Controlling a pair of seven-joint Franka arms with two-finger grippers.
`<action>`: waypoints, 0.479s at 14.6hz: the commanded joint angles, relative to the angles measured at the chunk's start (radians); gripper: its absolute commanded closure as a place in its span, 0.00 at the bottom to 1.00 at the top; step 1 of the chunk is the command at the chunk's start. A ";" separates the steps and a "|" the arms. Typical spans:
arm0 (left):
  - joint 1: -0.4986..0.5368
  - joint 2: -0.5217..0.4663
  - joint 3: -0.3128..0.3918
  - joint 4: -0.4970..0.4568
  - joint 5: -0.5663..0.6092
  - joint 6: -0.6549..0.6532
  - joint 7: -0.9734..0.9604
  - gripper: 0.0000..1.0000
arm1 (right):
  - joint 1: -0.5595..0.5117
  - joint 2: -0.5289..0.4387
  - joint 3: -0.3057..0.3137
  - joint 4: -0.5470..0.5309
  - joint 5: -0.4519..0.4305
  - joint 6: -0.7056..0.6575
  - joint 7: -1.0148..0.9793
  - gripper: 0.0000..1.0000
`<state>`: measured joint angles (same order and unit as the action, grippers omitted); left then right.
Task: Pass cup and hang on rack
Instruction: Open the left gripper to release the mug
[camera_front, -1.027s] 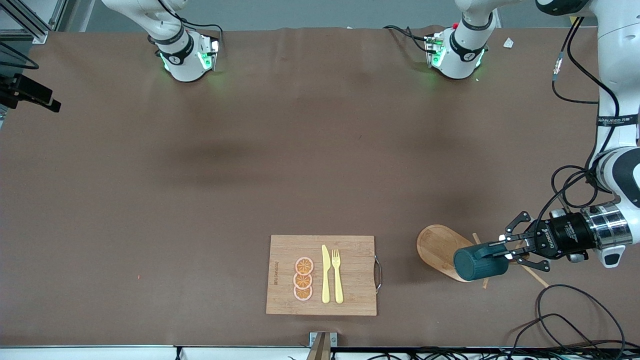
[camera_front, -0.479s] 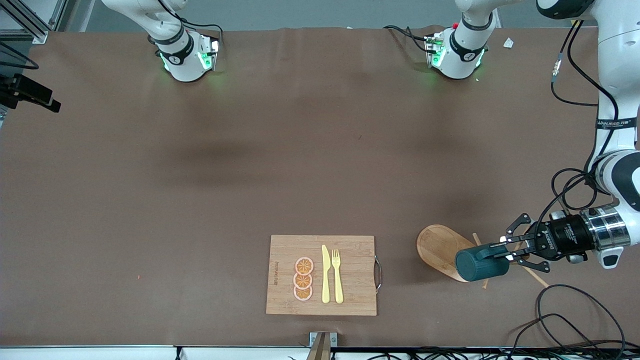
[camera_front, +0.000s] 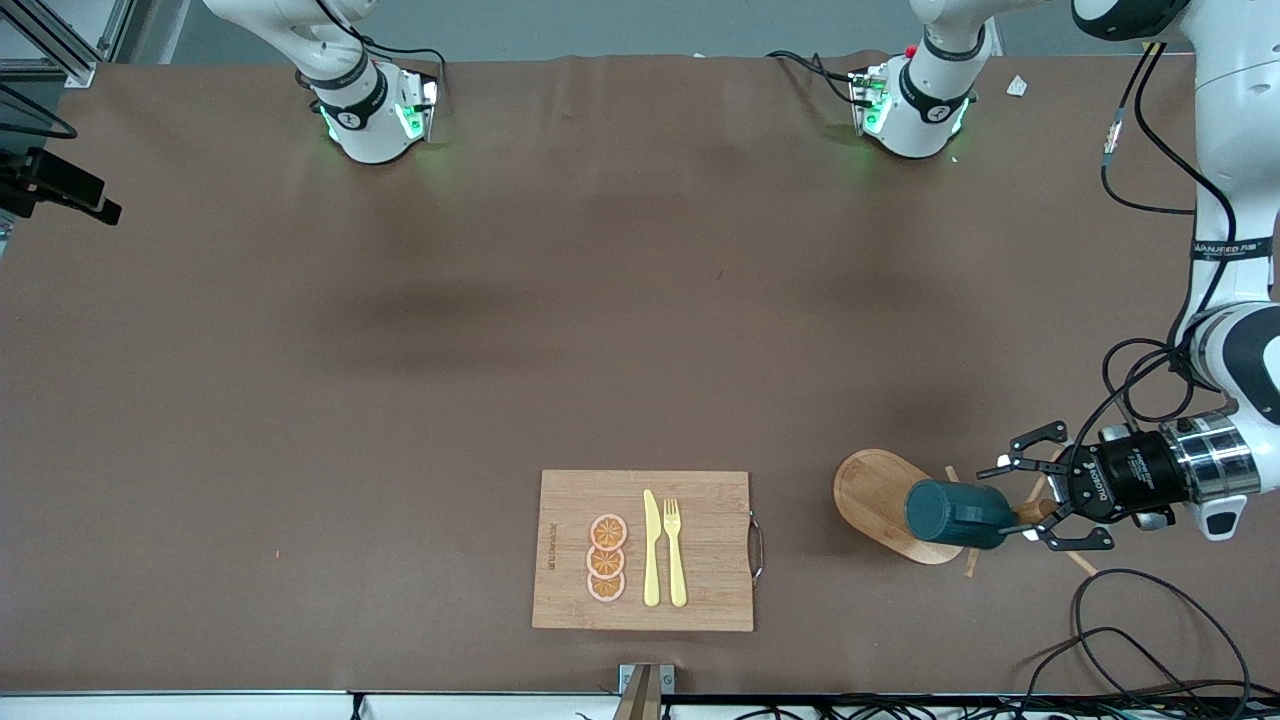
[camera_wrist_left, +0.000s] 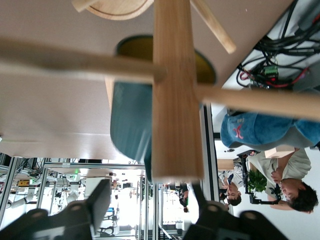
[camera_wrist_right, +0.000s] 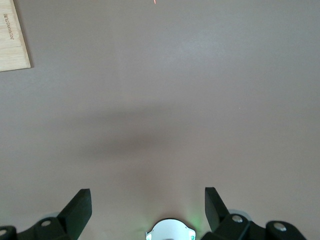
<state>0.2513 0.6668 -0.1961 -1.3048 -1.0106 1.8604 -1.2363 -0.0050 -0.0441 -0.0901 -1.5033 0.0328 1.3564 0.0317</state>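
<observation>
1. the left gripper (camera_front: 1022, 498) is now spread open just beside the rack (camera_front: 880, 500), at the left arm's end of the table; a second ago and half a second ago its fingers were pinched shut on the handle end of the cup (camera_front: 955, 514).
2. the cup is free of the fingers and has settled a little: it lies on its side above the rack's oval base, its dark closed end turned toward the cutting board (camera_front: 645, 550), and it appears to hang from a peg rather than from the gripper.
3. the left wrist view backs this: the rack's central post (camera_wrist_left: 172, 90) and its pegs cross in front of the cup (camera_wrist_left: 131, 125), whose yellow inside shows to either side of the post, and the two dark fingers (camera_wrist_left: 97, 202) stand wide apart with nothing between them.
4. i judge the hang to be done or nearly so; exactly where the handle sits on the peg is hidden, so i cannot tell how securely it is caught.
5. the open fingers are close to the cup and pegs, so backing straight away seems the sensible next move, since a sideways brush could knock the cup off.
6. the right gripper (camera_wrist_right: 145, 200) waits with its fingers wide and empty over bare table, a corner of the cutting board at the edge of its view.
</observation>
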 joint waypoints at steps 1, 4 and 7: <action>-0.003 -0.044 -0.008 0.002 -0.002 -0.038 -0.003 0.00 | -0.006 -0.023 0.004 -0.018 -0.005 0.004 -0.009 0.00; -0.006 -0.085 -0.009 0.030 0.001 -0.069 -0.005 0.00 | -0.006 -0.023 0.004 -0.018 -0.005 0.004 -0.009 0.00; -0.042 -0.180 -0.016 0.030 0.130 -0.069 0.006 0.00 | -0.007 -0.023 0.004 -0.018 -0.005 0.003 -0.009 0.00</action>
<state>0.2396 0.5593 -0.2133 -1.2586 -0.9537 1.7985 -1.2354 -0.0050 -0.0441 -0.0904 -1.5031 0.0327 1.3565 0.0317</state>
